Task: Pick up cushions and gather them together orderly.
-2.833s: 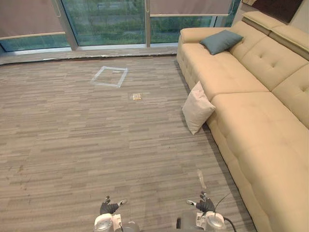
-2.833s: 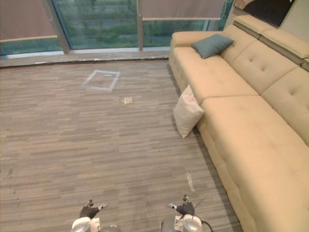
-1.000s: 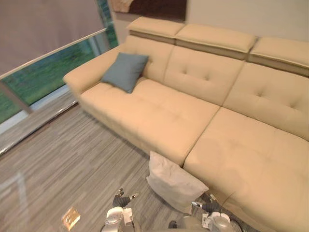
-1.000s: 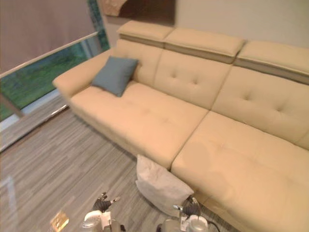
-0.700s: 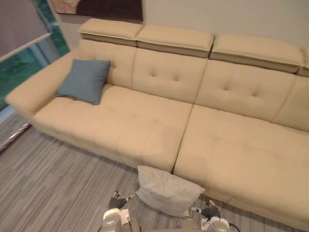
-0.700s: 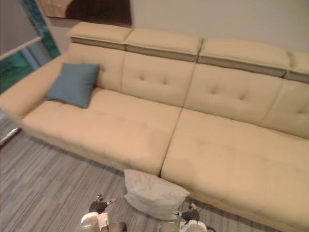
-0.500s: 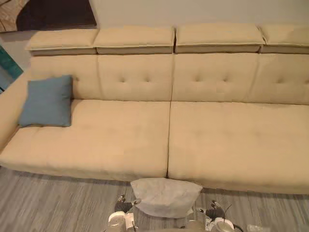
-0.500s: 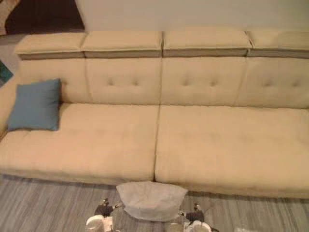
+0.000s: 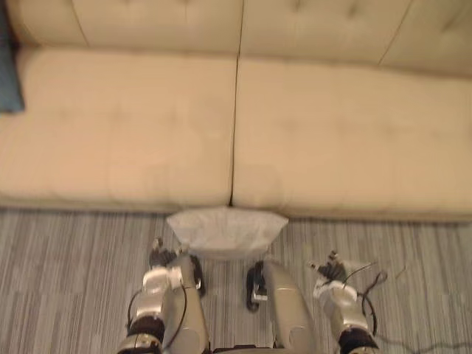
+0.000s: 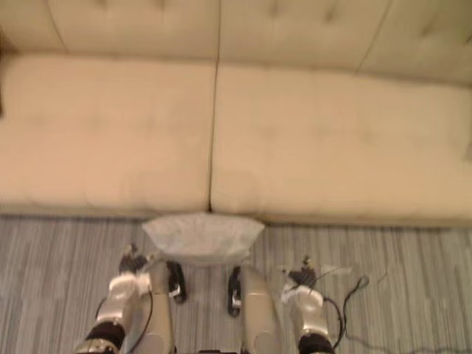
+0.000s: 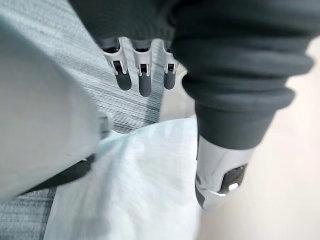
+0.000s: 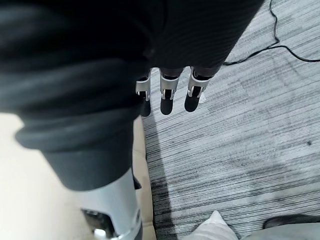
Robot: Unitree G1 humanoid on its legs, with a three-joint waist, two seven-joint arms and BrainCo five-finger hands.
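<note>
Down low: white cushion (image 9: 226,230) on the floor (image 9: 66,258), pushed up against the sofa (image 9: 332,133) front, right under the seam between the two seat pads. It lies long side along the sofa. The fabric is pale, off-white, slightly wrinkled, soft-cornered and plump in the middle.

Blue cushion (image 9: 7,81) on the sofa seat at the far left, cut by the picture's edge; just a dark blue-grey sliver shows. It sits well apart from the white one.

Count: two cushions, one white and one blue. One sofa, tan, tufted back, two seat pads in sight.

Left hand (image 9: 161,257) hangs just beside the white cushion's left end. In the left wrist view its fingers (image 11: 144,80) are straight and spread apart, the thumb (image 11: 220,170) held off to the side, nothing gripped. The white cushion lies close past the thumb; contact cannot be told.

Right hand (image 9: 328,269) hangs near the cushion's right end, over bare floor. Its fingers (image 12: 167,97) are straight and relaxed, holding nothing. A corner of the white cushion peeks in at the edge of the right wrist view.
</note>
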